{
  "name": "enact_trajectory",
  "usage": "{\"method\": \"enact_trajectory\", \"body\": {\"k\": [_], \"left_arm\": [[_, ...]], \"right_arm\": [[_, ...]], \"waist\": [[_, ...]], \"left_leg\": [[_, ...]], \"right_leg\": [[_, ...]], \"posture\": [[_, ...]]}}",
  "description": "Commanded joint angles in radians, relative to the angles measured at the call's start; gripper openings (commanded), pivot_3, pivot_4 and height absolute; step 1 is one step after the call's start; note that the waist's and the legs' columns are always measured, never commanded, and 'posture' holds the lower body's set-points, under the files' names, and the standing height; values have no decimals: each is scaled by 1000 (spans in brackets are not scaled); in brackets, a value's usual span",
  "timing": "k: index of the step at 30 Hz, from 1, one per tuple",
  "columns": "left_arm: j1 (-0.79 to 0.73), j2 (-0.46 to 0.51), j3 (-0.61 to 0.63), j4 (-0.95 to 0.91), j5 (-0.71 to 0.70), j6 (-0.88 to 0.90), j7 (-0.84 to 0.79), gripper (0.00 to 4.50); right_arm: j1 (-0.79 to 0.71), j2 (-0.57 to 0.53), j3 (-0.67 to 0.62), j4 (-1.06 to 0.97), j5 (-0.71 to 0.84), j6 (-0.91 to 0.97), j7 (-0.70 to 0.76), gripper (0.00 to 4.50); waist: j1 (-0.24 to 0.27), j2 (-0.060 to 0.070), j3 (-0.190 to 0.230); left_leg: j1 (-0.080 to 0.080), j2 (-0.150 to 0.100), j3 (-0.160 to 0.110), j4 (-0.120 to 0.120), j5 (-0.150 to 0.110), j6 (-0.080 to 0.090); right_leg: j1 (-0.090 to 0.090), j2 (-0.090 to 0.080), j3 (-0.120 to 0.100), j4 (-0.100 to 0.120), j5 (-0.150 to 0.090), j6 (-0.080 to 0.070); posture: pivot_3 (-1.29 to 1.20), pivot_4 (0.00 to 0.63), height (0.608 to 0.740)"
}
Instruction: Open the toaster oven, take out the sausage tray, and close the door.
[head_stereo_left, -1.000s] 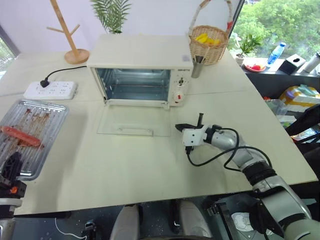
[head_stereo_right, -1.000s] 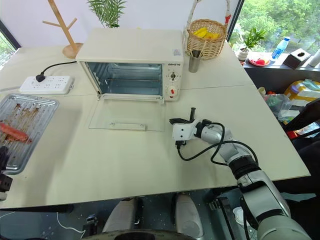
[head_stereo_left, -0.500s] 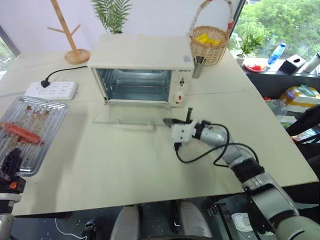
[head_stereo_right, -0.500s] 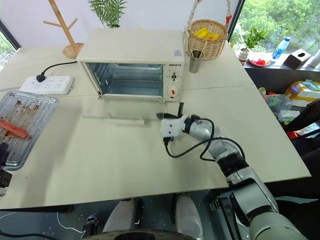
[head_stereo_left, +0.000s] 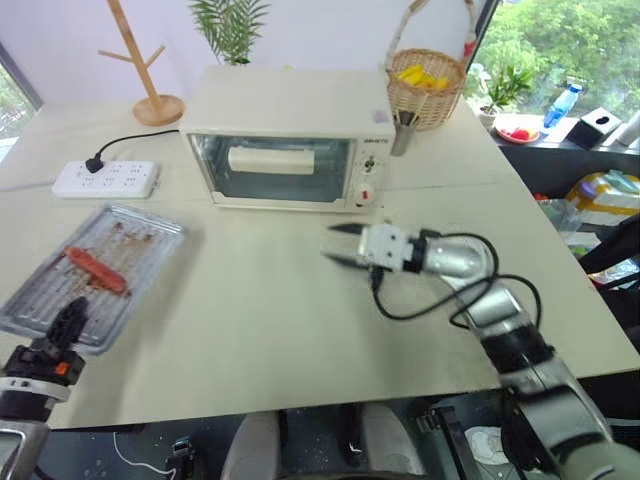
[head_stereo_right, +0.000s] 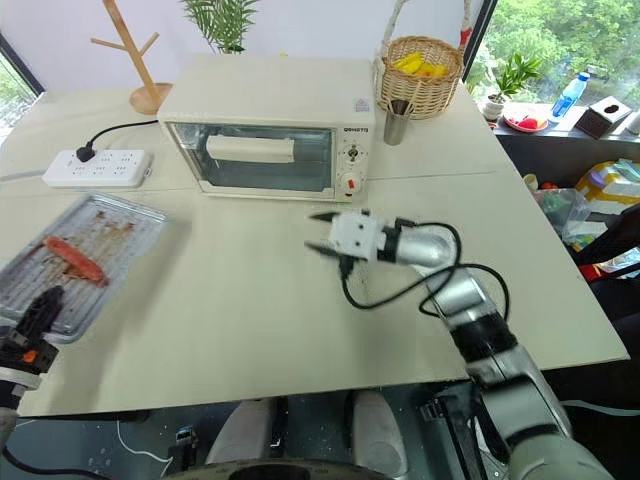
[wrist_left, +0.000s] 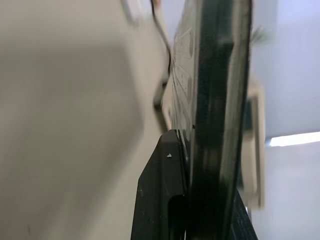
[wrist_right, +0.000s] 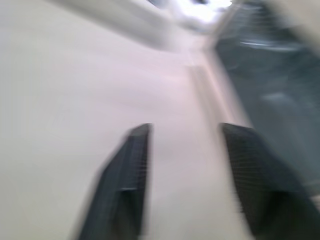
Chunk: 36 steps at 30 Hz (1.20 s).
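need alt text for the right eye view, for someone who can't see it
A cream toaster oven sits on a pale table with its glass door shut. In front of it the right gripper hovers open and empty. At the table's left edge the left gripper is shut on the rim of a metal tray holding one sausage.

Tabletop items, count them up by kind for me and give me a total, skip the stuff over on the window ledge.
Toaster oven: 1
Sausage tray: 1
Sausage: 1
Power strip: 1
Wooden mug tree: 1
Wicker basket: 1
Metal cup: 1
Total: 7
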<state>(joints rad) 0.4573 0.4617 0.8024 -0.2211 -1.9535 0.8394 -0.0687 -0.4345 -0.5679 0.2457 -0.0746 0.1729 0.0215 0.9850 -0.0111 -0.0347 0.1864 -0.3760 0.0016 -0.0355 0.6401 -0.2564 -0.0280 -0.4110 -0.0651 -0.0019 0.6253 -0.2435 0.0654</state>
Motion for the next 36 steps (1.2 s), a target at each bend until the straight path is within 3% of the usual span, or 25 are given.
{"method": "enact_trajectory", "body": {"k": [1,6,11,16,23,27,33,36], "left_arm": [[21,102,-47,-1,-19,136,-90,0],[7,308,-131,61,-2,320,-247,0],[-193,442,-278,194,104,407,-359,0],[-477,442,-454,325,274,473,-461,0],[-725,407,-607,473,510,533,-617,0],[-797,382,-636,538,633,519,-687,1345],[-805,393,-632,539,768,508,-780,4446],[-788,435,-619,534,836,487,-831,4446]], "right_arm": [[39,-66,-100,-154,134,140,40,4452],[147,-173,-193,-283,234,319,46,4452],[255,-233,-263,-379,293,416,30,4452],[342,-254,-316,-444,294,454,-12,4452],[426,-249,-375,-513,298,491,-73,4452],[468,-236,-384,-541,288,493,-111,4500],[487,-234,-370,-545,277,479,-138,4500],[473,-235,-361,-523,269,469,-137,4500]], "waist": [[-2,1,1],[-1,5,3],[6,7,3],[3,7,3],[3,6,3],[3,6,3],[-1,6,3],[-2,6,3]], "left_leg": [[0,1,0,0,0,0],[0,8,2,0,-4,-7],[-6,7,6,-7,-4,-7],[-14,6,6,-8,-4,-7],[-13,4,8,-7,-4,-7],[-13,4,8,-5,-4,-7],[-13,5,7,-3,-4,-7],[-13,6,7,-2,-4,-7]], "right_leg": [[0,0,0,0,-2,3],[-3,3,-2,-4,-1,1],[-11,2,-2,-7,1,-3],[-18,5,-3,-6,2,-2],[-18,7,-3,-5,2,-1],[-18,8,-3,-3,2,-1],[-18,7,-3,0,2,-1],[-18,7,-3,2,2,-1]], "posture": [[0,150,740],[0,150,740],[0,150,740],[0,150,740],[0,150,740],[0,150,740],[0,150,740],[0,150,740]]}}
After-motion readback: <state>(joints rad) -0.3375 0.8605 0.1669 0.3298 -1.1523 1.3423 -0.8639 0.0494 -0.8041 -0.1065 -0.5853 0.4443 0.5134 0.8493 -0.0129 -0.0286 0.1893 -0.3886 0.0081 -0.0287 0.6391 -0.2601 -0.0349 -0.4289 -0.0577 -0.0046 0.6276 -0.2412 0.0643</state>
